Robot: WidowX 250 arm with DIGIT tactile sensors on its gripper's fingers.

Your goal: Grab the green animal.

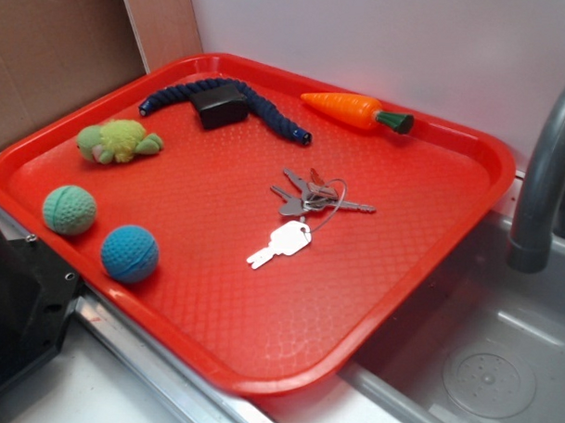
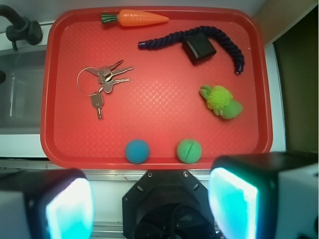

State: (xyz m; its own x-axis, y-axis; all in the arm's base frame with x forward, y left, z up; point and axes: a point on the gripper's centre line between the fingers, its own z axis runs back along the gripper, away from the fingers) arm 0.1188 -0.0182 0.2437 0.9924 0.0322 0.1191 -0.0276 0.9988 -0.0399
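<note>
The green animal (image 1: 118,141) (image 2: 221,101) is a fuzzy yellow-green plush lying at the left side of the red tray (image 1: 428,300) (image 2: 55,144). In the wrist view it sits at the tray's right, far below my gripper (image 2: 152,206). The gripper hangs high over the tray's near edge, open, with its two teal pads (image 2: 70,209) wide apart and nothing between them. In the exterior view the gripper's jaws are out of the frame.
On the tray also lie a teal-green ball (image 1: 69,210) (image 2: 189,151), a blue ball (image 1: 130,253) (image 2: 137,151), a bunch of keys (image 1: 306,208) (image 2: 102,84), an orange carrot (image 1: 356,110) (image 2: 137,18), and a dark blue rope (image 1: 267,109) (image 2: 224,42) with a black block (image 1: 219,104) (image 2: 198,48). A sink with a faucet (image 1: 543,183) lies to the right.
</note>
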